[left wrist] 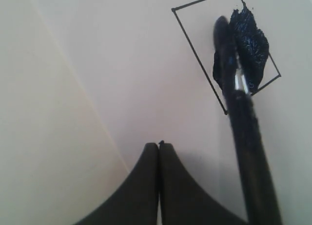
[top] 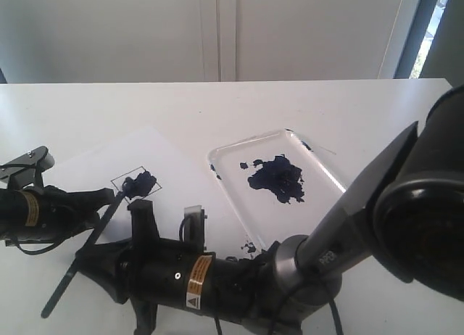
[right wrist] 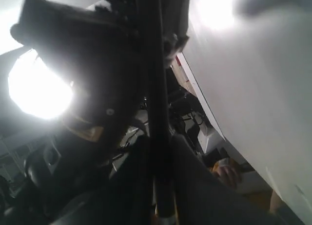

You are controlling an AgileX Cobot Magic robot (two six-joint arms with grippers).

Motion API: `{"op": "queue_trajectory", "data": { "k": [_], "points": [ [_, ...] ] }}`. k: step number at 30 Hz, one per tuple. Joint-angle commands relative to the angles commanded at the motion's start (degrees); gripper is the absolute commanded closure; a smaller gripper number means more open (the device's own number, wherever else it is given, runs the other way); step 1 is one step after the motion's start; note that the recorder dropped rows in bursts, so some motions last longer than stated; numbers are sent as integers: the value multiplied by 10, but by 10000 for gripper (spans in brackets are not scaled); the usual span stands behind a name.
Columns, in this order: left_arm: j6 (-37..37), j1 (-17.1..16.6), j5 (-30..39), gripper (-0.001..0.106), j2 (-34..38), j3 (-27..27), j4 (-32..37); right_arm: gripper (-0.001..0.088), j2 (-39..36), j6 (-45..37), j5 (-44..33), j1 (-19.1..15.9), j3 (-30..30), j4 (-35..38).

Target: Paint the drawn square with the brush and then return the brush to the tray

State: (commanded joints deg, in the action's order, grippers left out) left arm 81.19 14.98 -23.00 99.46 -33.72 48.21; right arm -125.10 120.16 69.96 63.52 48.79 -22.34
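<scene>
The brush (left wrist: 242, 118) tip sits in the drawn square (left wrist: 204, 45), on its dark blotch.
Right claw (right wrist: 160, 157) seems clamped on the handle; left claw (left wrist: 159, 146) is closed, empty. Short strokes toward the bare side should stay inside the lines.

I see a flat white paper sheet (top: 148, 152) at nine o'clock on the broad white table (top: 326, 110), and pale wall panels (top: 217, 30) at twelve.

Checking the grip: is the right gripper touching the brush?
Touching. The right wrist view shows the brush handle clamped between the right gripper's fingers.
</scene>
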Motion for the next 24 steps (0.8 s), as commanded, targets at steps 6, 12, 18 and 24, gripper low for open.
{"op": "queue_trajectory", "data": {
  "k": [6, 12, 18, 24],
  "points": [
    [3, 0, 0, 1053, 0, 0, 3, 868, 0, 0, 0, -2, 0, 18],
    [13, 0, 0, 1053, 0, 0, 16, 868, -2, 0, 0, -22, -2, 22],
    [17, 0, 1, 1053, 0, 0, 16, 868, -4, 0, 0, -48, -2, 21],
    [25, 0, 1, 1053, 0, 0, 21, 868, -4, 0, 0, -64, -2, 17]
  ]
}}
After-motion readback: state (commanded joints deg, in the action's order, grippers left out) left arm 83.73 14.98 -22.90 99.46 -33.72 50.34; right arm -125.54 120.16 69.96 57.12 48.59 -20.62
